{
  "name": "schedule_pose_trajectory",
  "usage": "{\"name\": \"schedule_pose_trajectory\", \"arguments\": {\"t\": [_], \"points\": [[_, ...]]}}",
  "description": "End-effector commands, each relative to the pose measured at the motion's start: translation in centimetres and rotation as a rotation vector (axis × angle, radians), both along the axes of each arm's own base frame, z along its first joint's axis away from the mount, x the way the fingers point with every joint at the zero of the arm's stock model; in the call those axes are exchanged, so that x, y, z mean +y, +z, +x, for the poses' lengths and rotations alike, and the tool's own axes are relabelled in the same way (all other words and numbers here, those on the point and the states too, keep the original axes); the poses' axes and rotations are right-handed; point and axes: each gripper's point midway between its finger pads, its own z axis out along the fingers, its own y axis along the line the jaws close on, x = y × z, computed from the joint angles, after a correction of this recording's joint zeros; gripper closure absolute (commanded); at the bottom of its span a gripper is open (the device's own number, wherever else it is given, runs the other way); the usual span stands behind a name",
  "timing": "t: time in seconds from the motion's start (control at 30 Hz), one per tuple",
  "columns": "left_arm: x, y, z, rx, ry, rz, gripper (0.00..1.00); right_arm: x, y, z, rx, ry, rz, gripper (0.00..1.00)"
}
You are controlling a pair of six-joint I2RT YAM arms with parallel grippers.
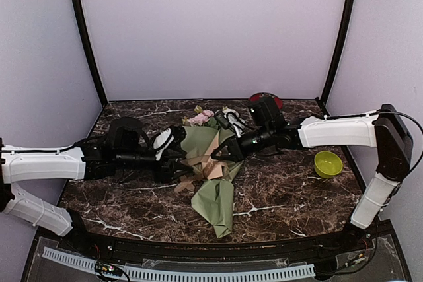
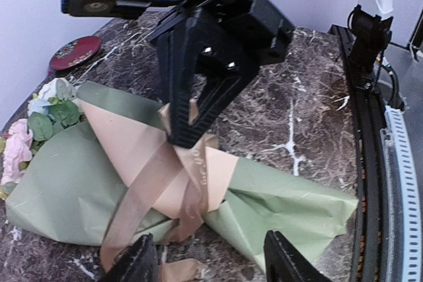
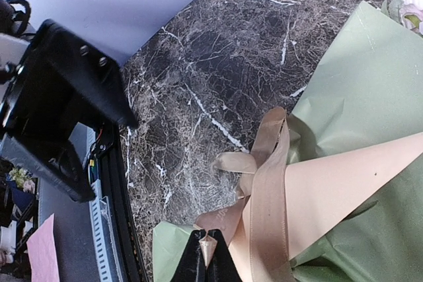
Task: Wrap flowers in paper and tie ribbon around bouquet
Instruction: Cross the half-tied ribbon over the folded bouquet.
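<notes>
The tying step is in hand: the long sage-green paper bouquet [image 2: 73, 183] lies on the dark marble desk [image 2: 297, 117] beneath the right fingers [image 3: 209, 259], which are clamped on its shiny tan ribbon [image 2: 142, 189], while the left fingers [image 2: 142, 262] stand apart over the loose tail and should probably grip it next.

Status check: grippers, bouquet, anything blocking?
Left gripper open, empty. Right gripper shut on the ribbon. Bouquet wrapped, lying flat, ribbon looped round its middle. Nothing blocking.
</notes>
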Motion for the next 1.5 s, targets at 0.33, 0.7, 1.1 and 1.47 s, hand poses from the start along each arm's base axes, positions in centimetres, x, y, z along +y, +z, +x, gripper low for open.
{"name": "schedule_pose_trajectory", "arguments": {"t": [0.33,0.7,1.1,1.47], "points": [[4.0,-11.6,9.6,0.257,0.278,0.205,0.33,0.0,0.7,0.0,-0.011,0.007,0.031,1.0],[3.6,-9.3,9.9,0.198,0.256,0.154,1.0,0.2,0.9,0.1,-0.013,0.006,0.032,1.0],[-2.4,-2.1,-3.0,0.19,-0.19,0.071,1.0,0.3,1.9,1.1,-0.017,-0.004,0.032,1.0],[-10.7,-1.9,-8.5,0.265,-0.555,0.101,1.0,0.0,1.7,1.5,-0.009,-0.016,0.028,1.0]]}}
